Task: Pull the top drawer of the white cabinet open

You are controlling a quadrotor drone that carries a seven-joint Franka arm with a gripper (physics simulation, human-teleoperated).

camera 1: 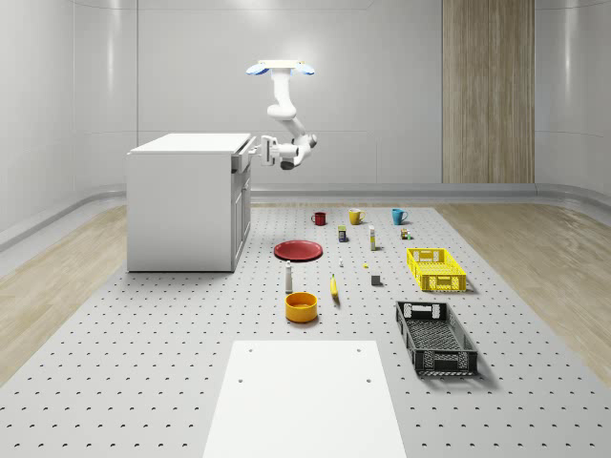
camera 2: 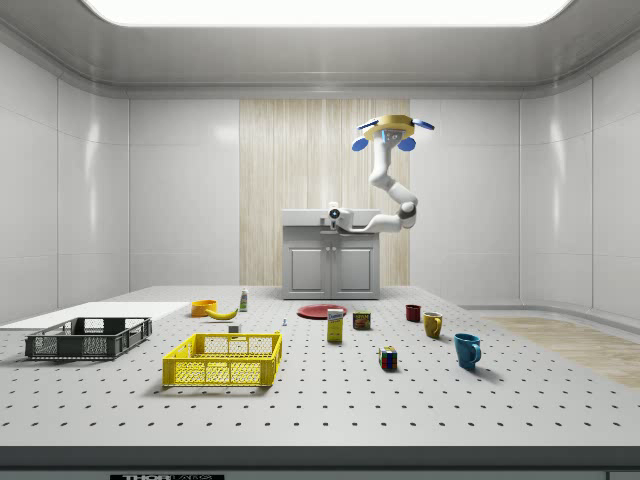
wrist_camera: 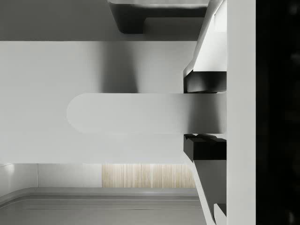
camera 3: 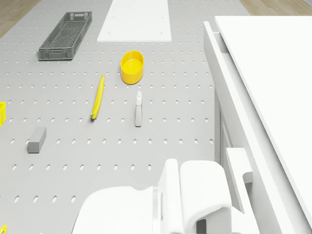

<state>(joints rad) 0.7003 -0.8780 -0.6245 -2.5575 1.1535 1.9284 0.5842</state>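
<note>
The white cabinet stands at the whole-scene view's left. Its top drawer faces right and sits a little way out from the cabinet face; in the drone view the drawer's upper edge juts past the countertop. My drone hovers above cabinet height, beside the drawer side. The arm bends down to the gripper, level with the drawer. In the wrist view the gripper is shut on the drawer handle, with a black pad on either side of the bar.
On the perforated floor in front of the cabinet lie a red plate, a yellow bowl, a banana, a small bottle, three mugs, a yellow crate, a black crate and a white panel.
</note>
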